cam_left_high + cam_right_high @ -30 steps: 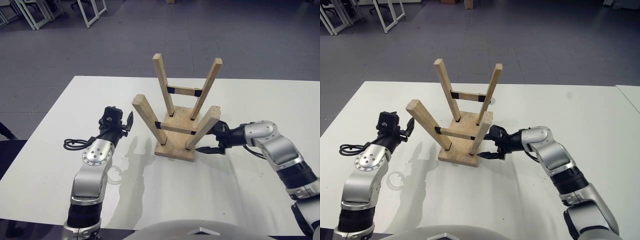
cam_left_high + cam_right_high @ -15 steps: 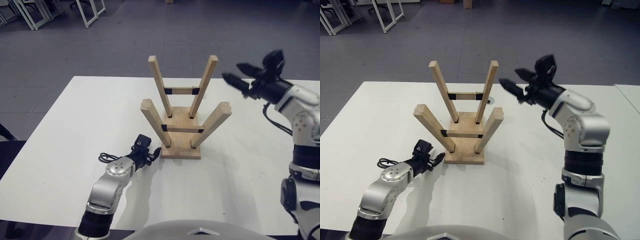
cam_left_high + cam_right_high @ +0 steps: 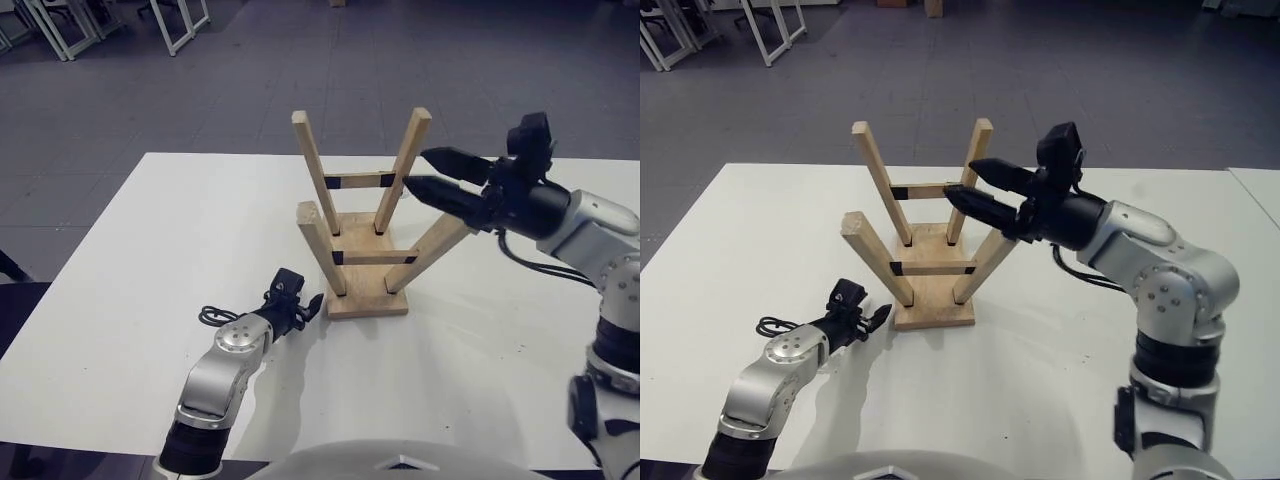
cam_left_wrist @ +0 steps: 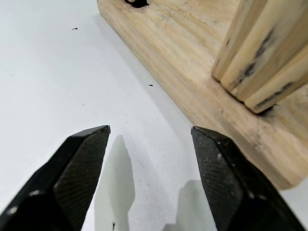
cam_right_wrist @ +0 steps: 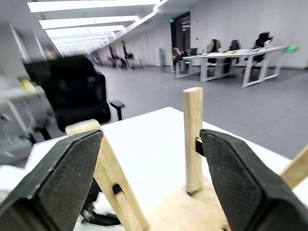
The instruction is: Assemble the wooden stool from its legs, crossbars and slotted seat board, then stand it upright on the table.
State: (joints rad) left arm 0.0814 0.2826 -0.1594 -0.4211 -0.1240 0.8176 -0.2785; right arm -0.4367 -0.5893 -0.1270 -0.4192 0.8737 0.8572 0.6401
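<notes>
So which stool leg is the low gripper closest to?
The near-left leg, standing at the seat board corner beside the left gripper; the other three stand farther off.

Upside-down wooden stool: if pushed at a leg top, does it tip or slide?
Probably slides first: the flat wooden seat board rests on the smooth white table. A high push on the splayed legs could tip it. Likely stiff: crossbars tie the legs.

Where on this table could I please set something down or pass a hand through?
Bare: the table's far-left stretch beside the stool, and the near-right area past the seat board. Crowded: the board's near-left corner, where the left hand sits, and by the far right leg, where the right hand hovers.
</notes>
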